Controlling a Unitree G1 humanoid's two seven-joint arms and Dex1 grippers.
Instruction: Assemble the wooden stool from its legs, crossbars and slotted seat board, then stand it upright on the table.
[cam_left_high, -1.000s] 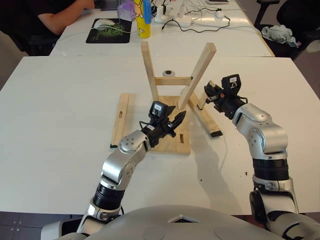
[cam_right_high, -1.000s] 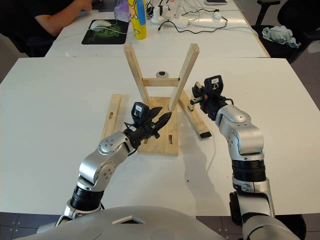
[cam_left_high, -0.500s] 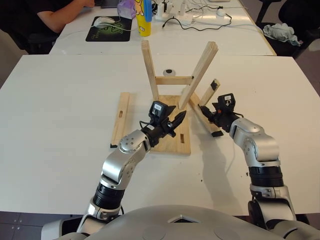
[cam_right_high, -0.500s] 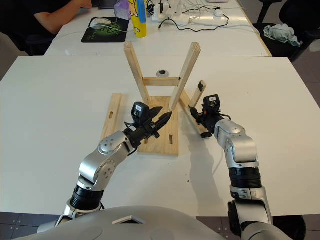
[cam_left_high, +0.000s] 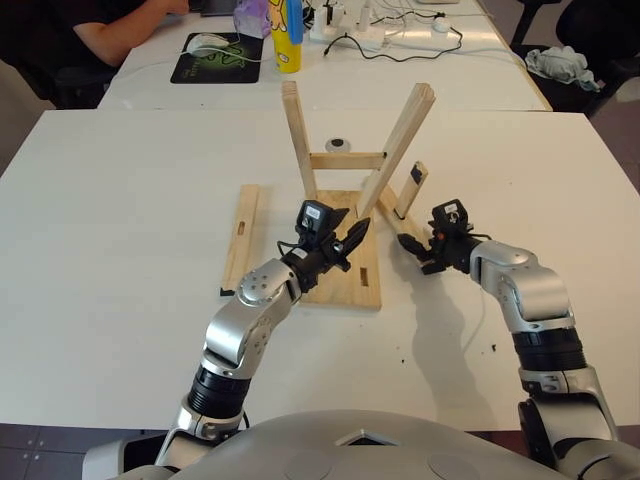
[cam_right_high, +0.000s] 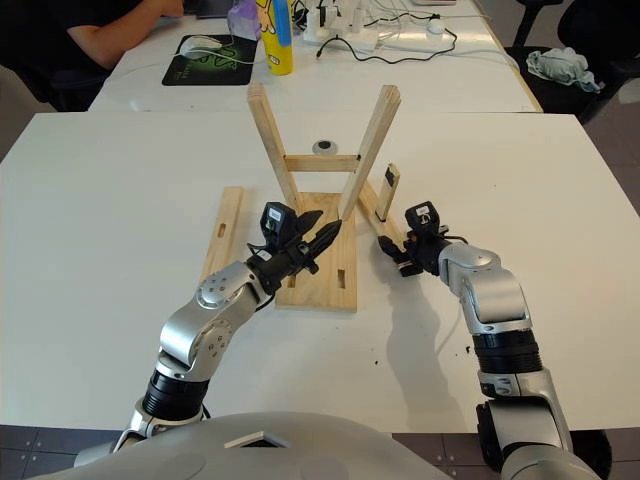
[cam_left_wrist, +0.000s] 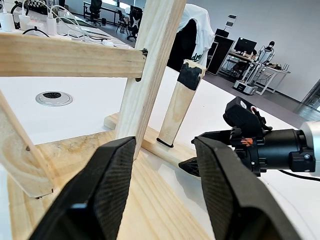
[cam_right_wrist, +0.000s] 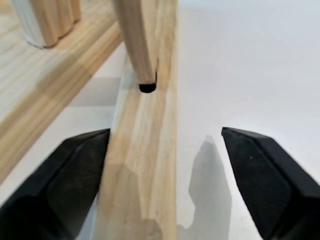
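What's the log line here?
left gripper open, over seat board | right gripper open, around loose bar | leg frame standing on it

You work on a white bench (cam_left_high: 110, 220) with a round cable port (cam_left_high: 340, 146) at 12 o'clock. Beyond it a desk (cam_left_high: 480, 90) carries a mouse pad (cam_left_high: 215, 62) at 11 o'clock and a bottle (cam_left_high: 289, 40) and cables (cam_left_high: 400, 40) at 12. A cloth (cam_left_high: 558, 65) lies on a chair at 1 o'clock. Behind is an open office with a pale wall (cam_left_wrist: 285, 20), monitors (cam_left_wrist: 245, 45) and a dull floor (cam_left_high: 618, 125).
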